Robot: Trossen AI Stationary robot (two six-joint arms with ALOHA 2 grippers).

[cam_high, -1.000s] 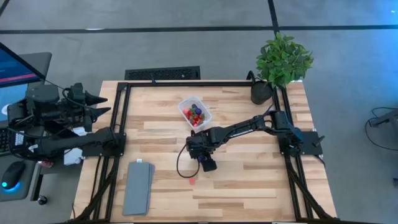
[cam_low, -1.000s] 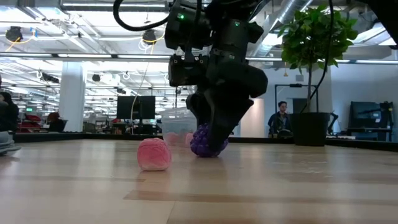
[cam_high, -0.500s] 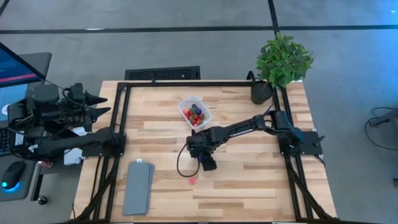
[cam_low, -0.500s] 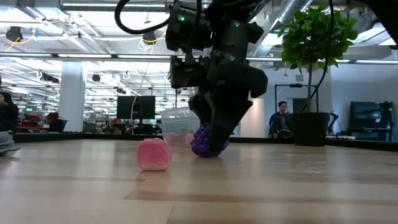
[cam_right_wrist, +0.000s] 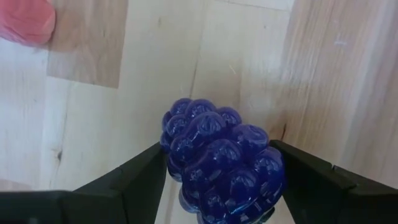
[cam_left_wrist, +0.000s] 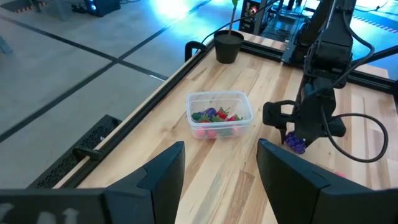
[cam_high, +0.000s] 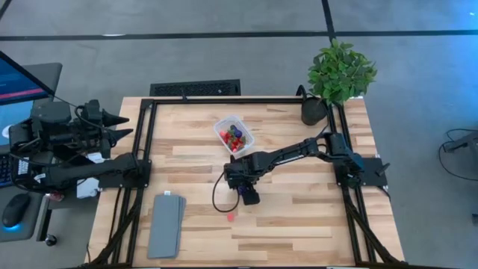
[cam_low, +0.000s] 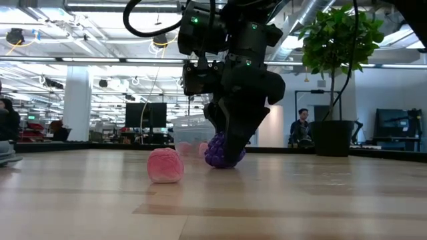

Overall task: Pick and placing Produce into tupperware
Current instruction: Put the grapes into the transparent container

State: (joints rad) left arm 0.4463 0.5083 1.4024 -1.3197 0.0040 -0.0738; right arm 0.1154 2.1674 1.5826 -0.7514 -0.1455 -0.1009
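Note:
A purple grape cluster (cam_right_wrist: 221, 158) lies on the wooden table near its middle, and my right gripper (cam_high: 249, 196) is shut on it. The clear tupperware (cam_high: 234, 135) stands farther back with several red, green and purple produce pieces inside. A small pink piece (cam_low: 165, 165) lies on the table just nearer than the gripper. My left gripper (cam_left_wrist: 221, 165) waits open and raised at the table's left edge, holding nothing. My right gripper pinches the grape cluster between its two fingers, one on each opposite side (cam_right_wrist: 171, 155). The fingers come from above, pointing steeply down. The cluster's underside (cam_low: 222, 163) rests on the table.
A potted green plant (cam_high: 340, 71) stands at the far right corner. A flat grey slab (cam_high: 166, 224) lies near the front left. A black frame (cam_high: 224, 100) runs along the table's far and side edges. Bare wood lies right of and nearer than the right gripper.
My right gripper's fingers have closed in on the grape cluster, which stays resting on the table in the same spot. The gripper itself has kept its place.

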